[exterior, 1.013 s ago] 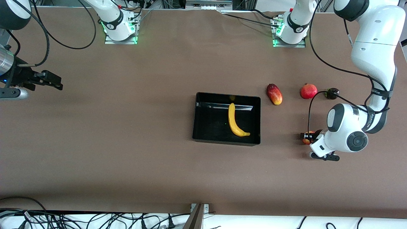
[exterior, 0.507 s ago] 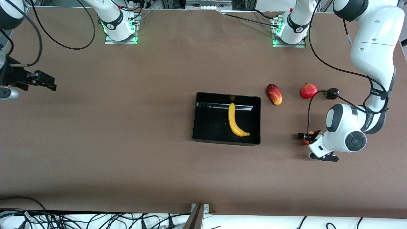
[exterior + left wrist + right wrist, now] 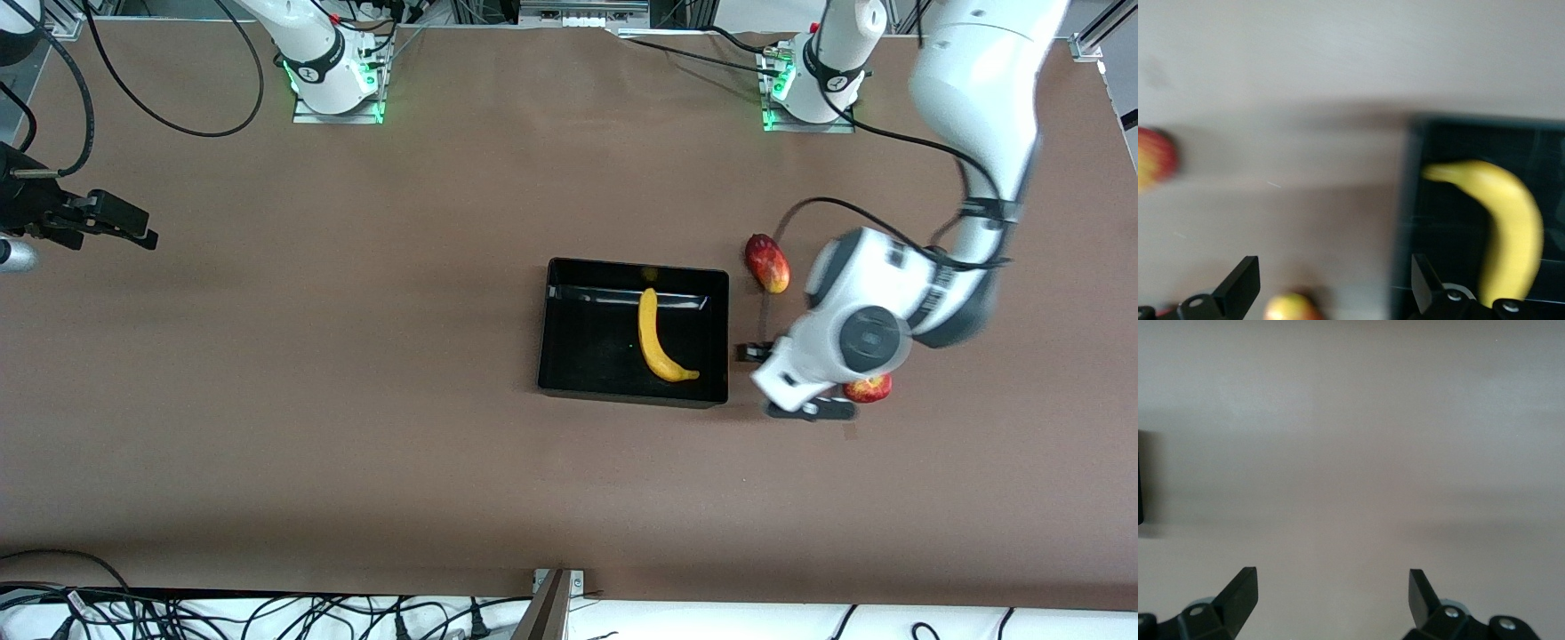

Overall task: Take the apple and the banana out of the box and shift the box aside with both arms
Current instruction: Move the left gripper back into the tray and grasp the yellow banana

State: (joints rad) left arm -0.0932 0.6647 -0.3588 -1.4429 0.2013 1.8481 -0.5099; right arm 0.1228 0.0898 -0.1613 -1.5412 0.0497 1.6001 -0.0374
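The box (image 3: pixel 569 356) is a black tray in the middle of the table, and the banana (image 3: pixel 660 345) lies inside it. The apple (image 3: pixel 871 388) rests on the table toward the left arm's end, partly under that arm's wrist. My left gripper (image 3: pixel 756 356) hangs open and empty over the bare table between the box and the apple. The left wrist view shows the banana (image 3: pixel 1511 227) in the box (image 3: pixel 1458 200), the apple (image 3: pixel 1151 160) off to one side, and the left gripper (image 3: pixel 1335 287) with nothing in it. My right gripper (image 3: pixel 116 222) waits open over the right arm's end of the table, and in its own view the right gripper (image 3: pixel 1331 593) holds nothing.
A red-yellow mango (image 3: pixel 766 263) lies beside the box's corner, farther from the front camera than the left gripper. Its end (image 3: pixel 1288 308) shows low in the left wrist view. Cables run along the table's front edge (image 3: pixel 267 613).
The left gripper opened and let go of the apple, which stays on the table. The left arm then swung toward the box. The right gripper drifted slightly toward its end of the table.
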